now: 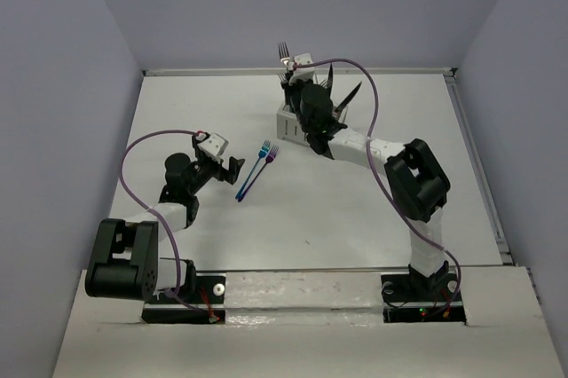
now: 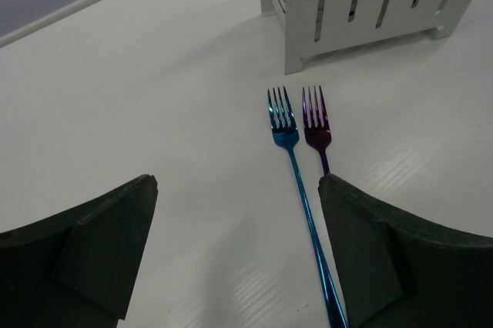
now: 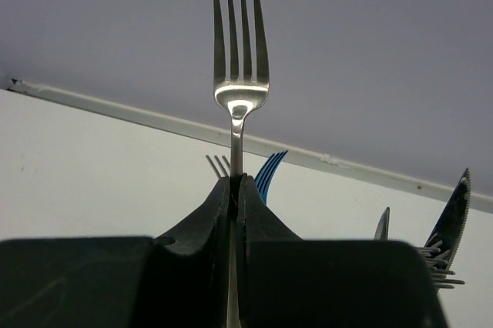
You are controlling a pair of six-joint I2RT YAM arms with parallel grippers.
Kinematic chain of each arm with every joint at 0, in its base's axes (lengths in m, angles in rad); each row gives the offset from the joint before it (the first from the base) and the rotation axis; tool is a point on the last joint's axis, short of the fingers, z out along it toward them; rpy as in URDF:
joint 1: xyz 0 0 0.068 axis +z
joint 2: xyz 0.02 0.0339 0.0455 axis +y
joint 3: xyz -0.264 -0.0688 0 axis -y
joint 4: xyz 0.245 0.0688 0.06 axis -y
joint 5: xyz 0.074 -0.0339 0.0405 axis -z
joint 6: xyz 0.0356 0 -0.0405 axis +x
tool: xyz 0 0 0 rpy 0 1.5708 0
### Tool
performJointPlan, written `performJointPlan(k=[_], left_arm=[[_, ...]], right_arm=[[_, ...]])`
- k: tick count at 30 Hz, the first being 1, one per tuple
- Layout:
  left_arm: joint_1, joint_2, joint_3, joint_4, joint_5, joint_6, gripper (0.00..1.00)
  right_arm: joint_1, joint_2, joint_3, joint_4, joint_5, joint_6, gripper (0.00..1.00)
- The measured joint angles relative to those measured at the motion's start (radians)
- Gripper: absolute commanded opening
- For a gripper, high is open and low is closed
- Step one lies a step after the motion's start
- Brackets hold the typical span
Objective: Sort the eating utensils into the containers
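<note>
A blue fork point(image 2: 296, 166) and a purple fork point(image 2: 317, 132) lie side by side on the table, tines toward the white caddy point(image 2: 362, 1); both forks show in the top view point(image 1: 254, 170). My left gripper point(image 2: 235, 259) is open just to the left of them, the blue handle running beside its right finger point(image 2: 393, 259). My right gripper point(image 3: 235, 189) is shut on a silver fork point(image 3: 240, 58), held upright with tines up above the caddy point(image 1: 291, 118). Other forks point(image 3: 266, 174) and knives point(image 3: 454, 216) stand in the caddy.
A raised rim point(image 1: 213, 71) borders the table at the back and right, with grey walls around. The right arm point(image 1: 390, 161) reaches across the right half of the table toward the caddy.
</note>
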State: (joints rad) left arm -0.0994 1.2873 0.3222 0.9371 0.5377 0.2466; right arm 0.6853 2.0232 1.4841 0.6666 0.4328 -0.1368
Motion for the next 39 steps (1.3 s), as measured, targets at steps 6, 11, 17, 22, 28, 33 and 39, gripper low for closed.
performJointPlan(k=[6, 11, 17, 22, 28, 33, 39], left_arm=[[-0.001, 0.0, 0.0, 0.0, 0.0, 0.004, 0.99], [-0.002, 0.0, 0.0, -0.001, 0.0, 0.006, 0.99], [-0.004, 0.0, 0.0, -0.005, 0.001, 0.006, 0.99], [-0.004, 0.0, 0.0, -0.006, 0.003, 0.007, 0.99], [-0.004, 0.0, 0.0, -0.006, 0.004, 0.01, 0.99], [-0.004, 0.0, 0.0, -0.007, 0.005, 0.011, 0.99], [-0.004, 0.0, 0.0, -0.007, 0.012, 0.017, 0.96]], right_arm=[[-0.027, 0.002, 0.0, 0.067, -0.018, -0.005, 0.0], [-0.038, 0.007, 0.0, 0.083, -0.026, -0.006, 0.0], [-0.039, 0.015, 0.035, 0.114, -0.038, -0.009, 0.0], [-0.039, 0.063, 0.035, 0.172, -0.034, -0.005, 0.0], [-0.039, 0.123, -0.045, 0.173, -0.021, 0.011, 0.0], [-0.038, 0.116, -0.14, 0.18, -0.033, 0.046, 0.27], [-0.039, 0.018, -0.245, 0.19, -0.038, 0.07, 0.58]])
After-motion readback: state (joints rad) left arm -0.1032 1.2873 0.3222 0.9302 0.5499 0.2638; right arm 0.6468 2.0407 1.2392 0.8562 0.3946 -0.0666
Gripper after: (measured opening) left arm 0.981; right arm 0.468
